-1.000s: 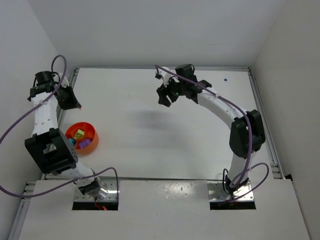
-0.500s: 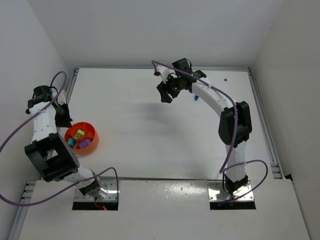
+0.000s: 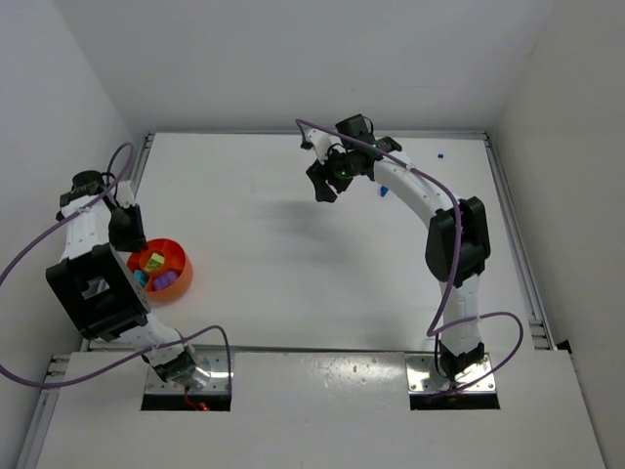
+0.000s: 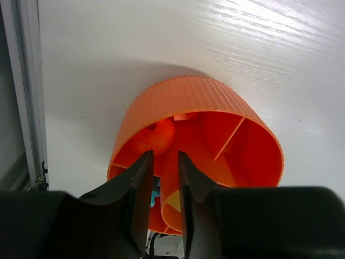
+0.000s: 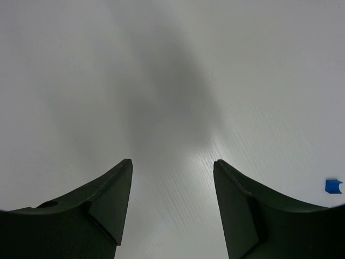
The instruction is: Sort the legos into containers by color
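your left gripper is hovering right over the orange bowl, its fingers standing just a crack apart with nothing between them. a yellow lego, a cyan lego and a purple lego are lying in the bowl's compartments below it. your right gripper is hanging wide open and empty above the white table, and a blue lego is lying out past its right-hand finger.
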`<action>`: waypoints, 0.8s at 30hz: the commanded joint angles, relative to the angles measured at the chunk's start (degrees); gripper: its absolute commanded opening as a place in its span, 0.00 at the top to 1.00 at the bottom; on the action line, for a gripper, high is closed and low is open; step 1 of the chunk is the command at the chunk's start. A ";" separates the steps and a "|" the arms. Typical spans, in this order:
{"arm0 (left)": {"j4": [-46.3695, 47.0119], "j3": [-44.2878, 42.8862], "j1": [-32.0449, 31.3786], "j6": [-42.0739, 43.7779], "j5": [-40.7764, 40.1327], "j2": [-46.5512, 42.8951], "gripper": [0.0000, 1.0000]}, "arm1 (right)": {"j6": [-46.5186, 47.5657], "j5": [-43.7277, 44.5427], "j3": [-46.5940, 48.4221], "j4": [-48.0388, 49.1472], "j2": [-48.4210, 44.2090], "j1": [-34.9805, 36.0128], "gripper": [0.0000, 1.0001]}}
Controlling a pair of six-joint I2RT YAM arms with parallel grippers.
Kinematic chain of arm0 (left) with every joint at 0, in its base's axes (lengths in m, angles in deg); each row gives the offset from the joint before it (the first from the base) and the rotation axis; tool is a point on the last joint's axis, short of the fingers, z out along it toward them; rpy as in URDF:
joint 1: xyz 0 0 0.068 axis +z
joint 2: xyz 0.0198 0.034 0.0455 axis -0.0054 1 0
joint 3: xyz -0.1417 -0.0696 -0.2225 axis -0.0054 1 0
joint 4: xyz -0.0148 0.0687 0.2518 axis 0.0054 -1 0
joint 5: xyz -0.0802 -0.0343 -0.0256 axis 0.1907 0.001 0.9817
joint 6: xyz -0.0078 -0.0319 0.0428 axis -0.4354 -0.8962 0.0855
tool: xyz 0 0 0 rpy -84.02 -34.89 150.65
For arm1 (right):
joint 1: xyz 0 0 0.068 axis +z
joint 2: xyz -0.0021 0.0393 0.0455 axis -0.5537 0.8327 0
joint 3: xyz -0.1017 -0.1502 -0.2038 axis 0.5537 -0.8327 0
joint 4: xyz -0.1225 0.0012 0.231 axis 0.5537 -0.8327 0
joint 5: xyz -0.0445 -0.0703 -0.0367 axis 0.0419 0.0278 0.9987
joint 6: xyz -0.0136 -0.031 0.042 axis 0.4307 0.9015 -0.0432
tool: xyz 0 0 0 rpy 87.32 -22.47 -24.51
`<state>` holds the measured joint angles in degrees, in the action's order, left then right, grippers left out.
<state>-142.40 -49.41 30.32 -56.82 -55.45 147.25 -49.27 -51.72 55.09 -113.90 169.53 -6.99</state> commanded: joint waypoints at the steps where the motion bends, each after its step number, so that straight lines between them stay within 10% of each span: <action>1: 1.16 -2.76 -0.05 0.54 1.77 -0.08 0.69 | -0.05 1.04 1.95 1.02 0.00 -0.09 0.38; 11: 1.33 -10.75 -0.05 1.06 12.19 -5.00 0.64 | -7.96 5.44 -2.01 5.51 -2.19 -2.46 0.41; 19: 11.09 -22.70 -0.05 -7.62 26.19 -9.85 0.01 | -9.19 11.94 0.36 5.51 0.08 -10.80 0.41; 24: 13.64 -27.62 -0.57 -17.56 36.65 -4.40 0.01 | -8.67 17.37 10.28 0.33 9.12 -16.25 0.40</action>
<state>-130.51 -75.68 30.26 -67.53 -27.50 138.99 -57.08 -39.42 60.27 -111.98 174.31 -21.06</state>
